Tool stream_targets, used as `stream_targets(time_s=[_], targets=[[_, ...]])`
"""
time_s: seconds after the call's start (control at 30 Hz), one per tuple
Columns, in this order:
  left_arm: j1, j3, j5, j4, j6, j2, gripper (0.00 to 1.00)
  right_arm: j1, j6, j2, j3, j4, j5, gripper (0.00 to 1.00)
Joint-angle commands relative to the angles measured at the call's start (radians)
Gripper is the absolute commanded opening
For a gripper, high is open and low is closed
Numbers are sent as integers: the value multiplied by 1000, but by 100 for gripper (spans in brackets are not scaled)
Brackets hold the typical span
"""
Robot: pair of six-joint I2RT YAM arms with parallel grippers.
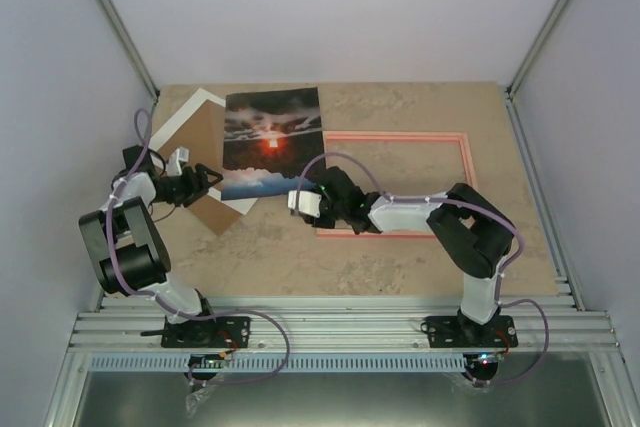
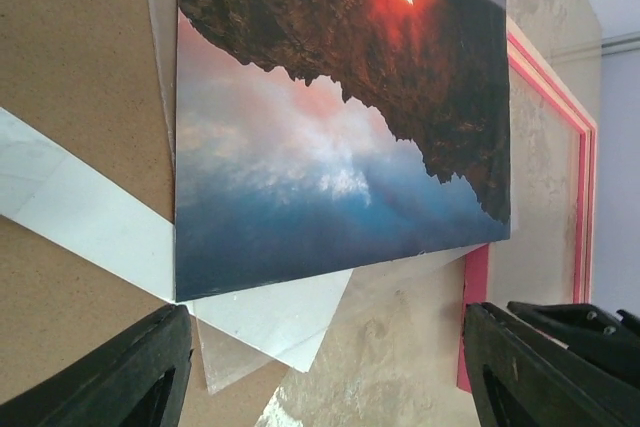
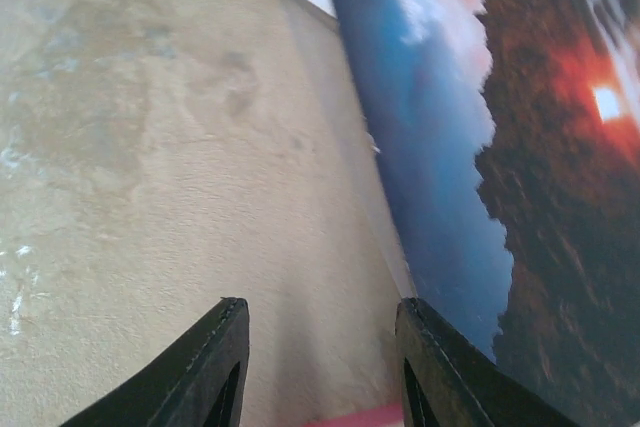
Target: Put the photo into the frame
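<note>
The photo, a red sunset over dark clouds, lies face up at the back middle. It overlaps the white mat and reaches the left end of the pink frame. My left gripper is open and empty at the photo's lower left corner. In the left wrist view the photo is just ahead of my left gripper, and the frame shows at the right. My right gripper is open and empty at the photo's lower right corner. In the right wrist view the photo is beside my right gripper.
The white mat and brown board lie tilted under the photo's left side, with a clear sheet sticking out beneath. Grey walls enclose the table on three sides. A strip of the pink frame lies under my right fingers.
</note>
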Motion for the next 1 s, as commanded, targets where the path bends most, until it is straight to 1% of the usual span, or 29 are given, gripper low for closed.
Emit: stream_targets(time_s=[0.0, 0.1, 0.2, 0.33, 0.43, 0.57, 0.63, 0.67, 0.7, 0.73, 0.77, 0.8, 0.87, 0.97], targets=[[2, -26, -1, 61, -28, -28, 76, 30, -192, 19, -60, 201, 116, 44], [2, -35, -12, 64, -23, -47, 77, 42, -257, 42, -72, 265, 134, 46], [2, -44, -14, 73, -28, -57, 77, 65, -336, 94, -85, 342, 183, 47], [2, -41, -16, 75, -27, -73, 77, 75, -377, 163, -44, 389, 229, 48], [2, -39, -27, 72, -11, -96, 78, 76, -405, 216, -12, 397, 248, 46], [2, -39, -28, 69, -12, -110, 78, 76, -449, 308, 26, 473, 311, 41], [2, -37, -31, 66, -10, -116, 78, 77, -453, 331, 42, 501, 338, 34], [1, -35, -33, 63, -9, -121, 78, 78, -447, 328, 45, 507, 342, 28], [2, -31, -36, 59, -4, -126, 78, 78, -430, 314, 47, 504, 337, 19], [2, -27, -38, 53, 5, -134, 78, 78, -408, 290, 50, 483, 322, 10], [3, -19, -42, 47, 14, -143, 78, 78, -384, 264, 52, 457, 293, 4], [3, -12, -47, 39, 16, -150, 78, 78, -357, 237, 56, 432, 271, 1], [3, 13, -55, 14, 64, -161, 78, 78, -292, 196, 89, 354, 240, 1], [9, 38, -51, -28, 65, -177, 79, 76, -200, 151, 140, 267, 225, 1]])
